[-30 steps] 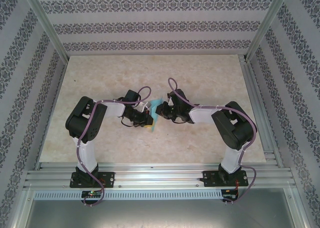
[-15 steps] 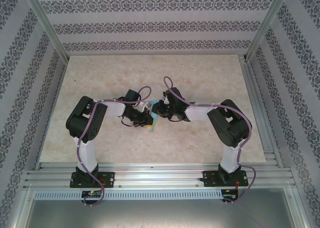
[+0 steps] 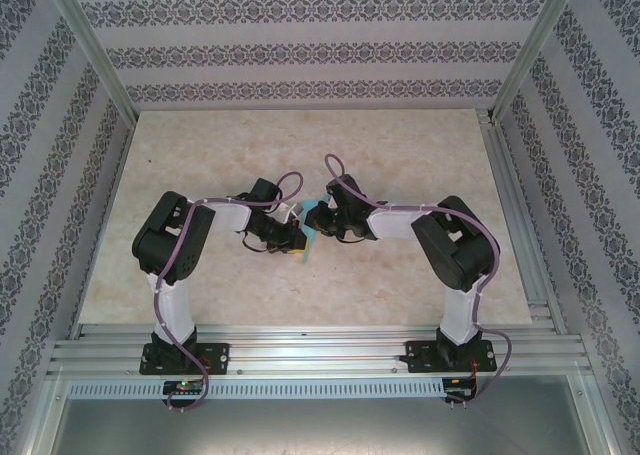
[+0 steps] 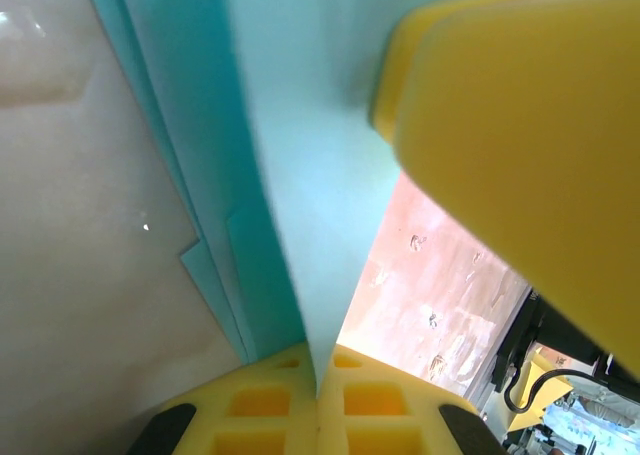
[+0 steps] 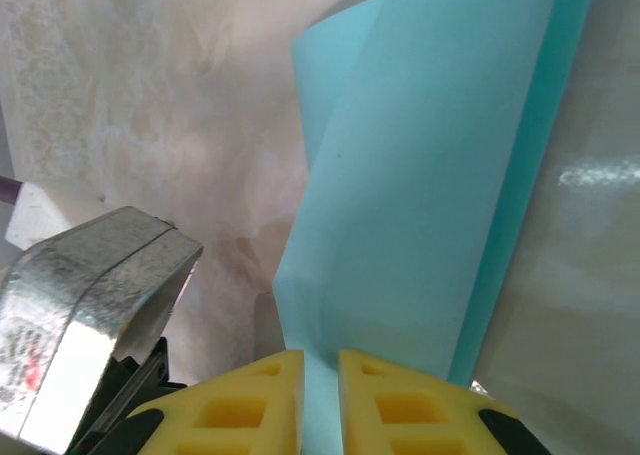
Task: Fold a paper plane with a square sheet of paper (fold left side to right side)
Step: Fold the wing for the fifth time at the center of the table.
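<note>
Between the two arms, near the middle of the table (image 3: 200, 155), the sheet of paper (image 3: 308, 231) stands on edge, lifted off the surface rather than lying flat. The left gripper (image 4: 318, 373) is clamped hard on it, its yellow pads meeting with the paper pinched between them. The right gripper (image 5: 320, 367) is part open around the same paper from the opposite side, with a narrow slit between its pads where the blue runs through. The left gripper's hold looks meant to keep the thin, floppy paper taut and its layers lined up, so one side can be swung across onto the other along the centre crease (my reading, not something shown). By count: one piece of light-blue paper, already folded, with at least two stacked edges showing in the left wrist view; two arms; two grippers, only the left one closed on the paper.
</note>
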`<state>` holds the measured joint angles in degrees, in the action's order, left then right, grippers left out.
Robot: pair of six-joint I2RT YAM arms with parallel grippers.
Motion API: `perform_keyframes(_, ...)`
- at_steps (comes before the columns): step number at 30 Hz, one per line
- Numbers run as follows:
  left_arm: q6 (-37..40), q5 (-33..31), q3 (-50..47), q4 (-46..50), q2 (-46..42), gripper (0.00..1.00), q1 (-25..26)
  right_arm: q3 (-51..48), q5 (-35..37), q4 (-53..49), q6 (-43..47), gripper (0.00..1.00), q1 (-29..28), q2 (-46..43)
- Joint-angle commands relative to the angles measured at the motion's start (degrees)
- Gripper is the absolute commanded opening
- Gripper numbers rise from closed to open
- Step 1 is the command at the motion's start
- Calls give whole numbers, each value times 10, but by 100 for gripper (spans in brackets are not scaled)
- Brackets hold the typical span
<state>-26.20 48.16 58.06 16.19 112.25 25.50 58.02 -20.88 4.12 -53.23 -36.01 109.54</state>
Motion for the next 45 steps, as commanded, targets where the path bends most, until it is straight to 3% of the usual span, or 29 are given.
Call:
perform_keyframes(1, 21, -54, -16, -2, 65, 0, 20, 13, 20, -21, 18, 17, -2, 15)
perform_keyframes(20, 19, -49, -19, -8, 67, 0, 20, 7, 35, -57, 36, 17, 3, 31)
perform_keyframes(27, 12, -49, -28, -18, 57, 0, 19, 7, 50, -99, 38, 10, 4, 41)
perform_keyframes(35, 7, -57, -32, -2, 0, 8, 19, 1, 59, -129, 40, 8, 5, 54)
perform_keyframes(42, 12, -78, -33, 49, -94, 23, 1, -8, 55, -114, 41, 8, 5, 62)
perform_keyframes(45, 12, -80, -37, 62, -127, 21, -11, -8, 54, -112, 41, 8, 5, 61)
